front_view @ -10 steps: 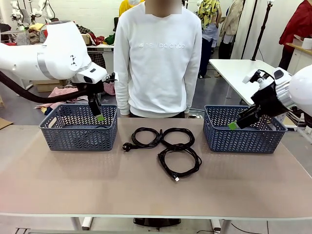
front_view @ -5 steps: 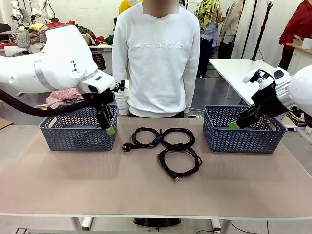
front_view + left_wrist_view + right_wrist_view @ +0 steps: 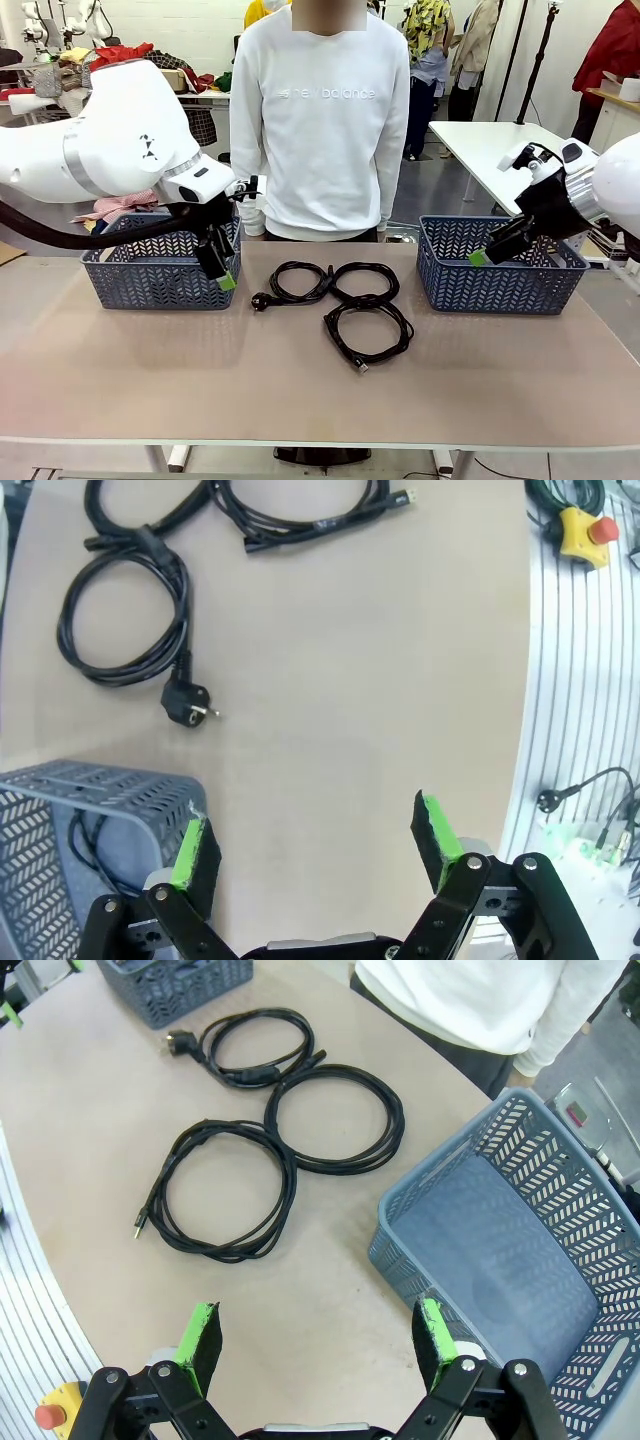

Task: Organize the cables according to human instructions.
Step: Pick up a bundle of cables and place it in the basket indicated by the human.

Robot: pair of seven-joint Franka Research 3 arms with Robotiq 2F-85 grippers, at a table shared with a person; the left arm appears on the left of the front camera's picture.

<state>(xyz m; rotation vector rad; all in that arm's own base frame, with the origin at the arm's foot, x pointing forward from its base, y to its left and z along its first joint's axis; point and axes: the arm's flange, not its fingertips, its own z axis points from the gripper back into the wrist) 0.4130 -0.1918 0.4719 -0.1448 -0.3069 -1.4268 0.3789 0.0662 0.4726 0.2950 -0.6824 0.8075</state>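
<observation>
**Q:** Two containers are present. State their contents.

**A:** Left basket (image 3: 130,272): one black cord (image 3: 88,842) lies inside, seen in the left wrist view. Right basket (image 3: 500,285): its blue-grey floor is in plain sight in the right wrist view.

**Q:** Tool status?

**A:** Left tool (image 3: 222,275): fingers wide apart, gripping nothing, positioned at the left basket's corner nearest the cables (image 3: 404,332). Contact with the basket cannot be told. Right tool (image 3: 487,254): fingers wide apart, gripping nothing, positioned above the right basket's near rim.

**Q:** Bench and room?

**A:** Three coils lie on the tan bench (image 3: 150,380) between the baskets. The nearest coil ends in a small connector (image 3: 362,368). Behind it two coils lie side by side, and the left one ends in a round plug (image 3: 260,300). The person (image 3: 320,130) stands at the far edge. Beyond are a white table (image 3: 480,140) and heaped clothes (image 3: 125,52).
</observation>
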